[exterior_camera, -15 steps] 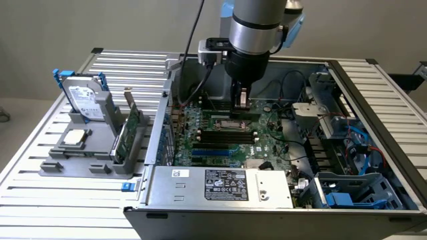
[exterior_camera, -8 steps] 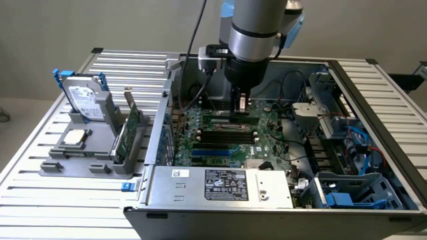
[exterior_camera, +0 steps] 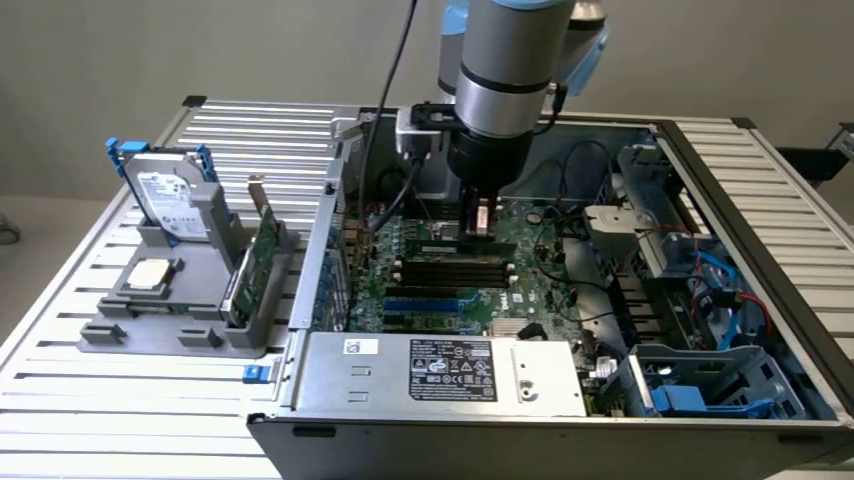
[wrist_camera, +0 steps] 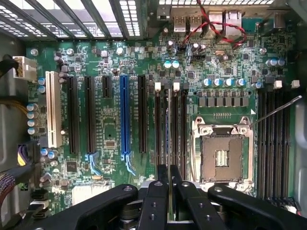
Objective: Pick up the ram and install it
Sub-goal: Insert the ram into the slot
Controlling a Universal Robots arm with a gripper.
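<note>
The long, thin green circuit-board ram [wrist_camera: 169, 125] is clamped edge-on between the nearly closed jaws of the black gripper [wrist_camera: 169, 173], just above the black motherboard slots [wrist_camera: 158, 129]. If it is pressed down out of line with a slot, it could be jammed or bent.

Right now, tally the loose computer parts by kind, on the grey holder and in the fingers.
hard drive: 1
processor chip: 1
expansion card: 1
ram, in the fingers: 1
Total: 4
</note>
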